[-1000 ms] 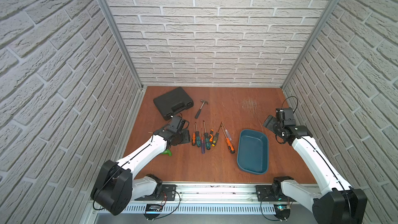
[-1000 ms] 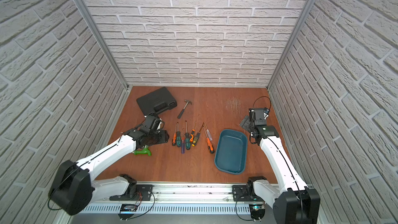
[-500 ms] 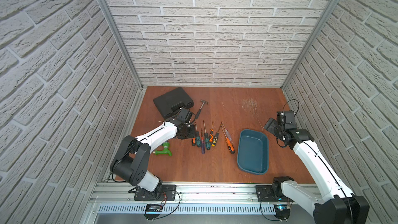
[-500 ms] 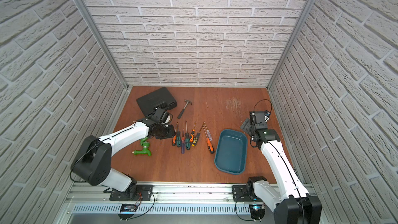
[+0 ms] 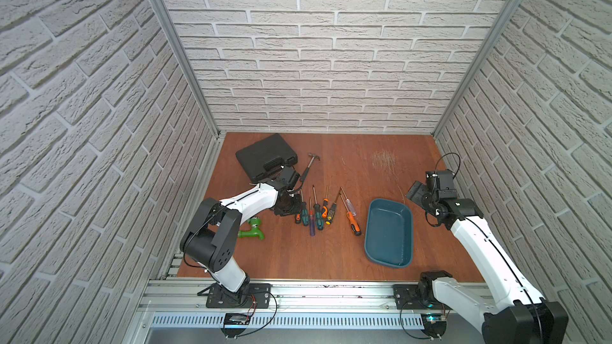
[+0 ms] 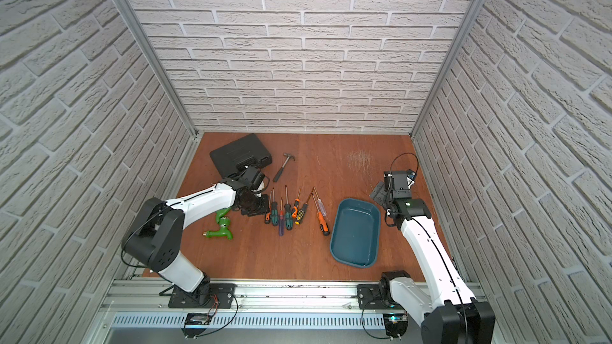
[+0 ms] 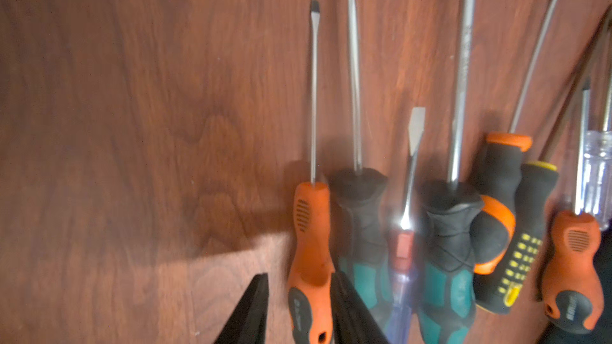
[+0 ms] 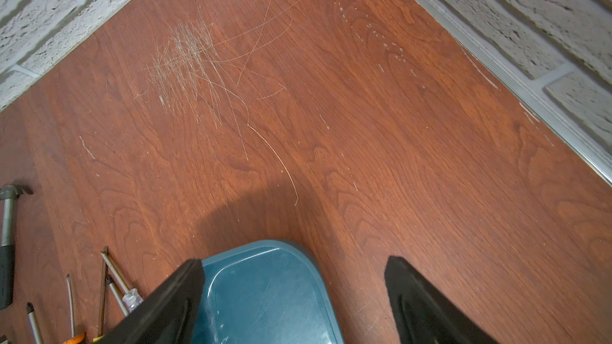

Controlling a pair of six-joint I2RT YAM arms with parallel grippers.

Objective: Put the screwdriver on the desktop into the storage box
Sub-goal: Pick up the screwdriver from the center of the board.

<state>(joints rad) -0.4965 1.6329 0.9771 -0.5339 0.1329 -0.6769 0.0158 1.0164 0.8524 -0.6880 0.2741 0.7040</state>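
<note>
Left gripper (image 7: 299,275) is set astride the orange-handled screwdriver (image 7: 309,246), outermost of the row laid on the desktop (image 7: 132,127), presumably because it can be reached there without its teal-handled neighbour (image 7: 362,226) being disturbed. The jaws are narrowed, but a gap is seen at one finger, so nothing is gripped yet. Right gripper (image 8: 294,259) is poised wide open and empty over a corner of the storage box (image 8: 261,246), well apart from that screwdriver.

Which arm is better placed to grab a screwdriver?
Left. The left gripper straddles the orange screwdriver at the screwdriver row's end; the right gripper hangs open by the storage box, far from that row.
</note>
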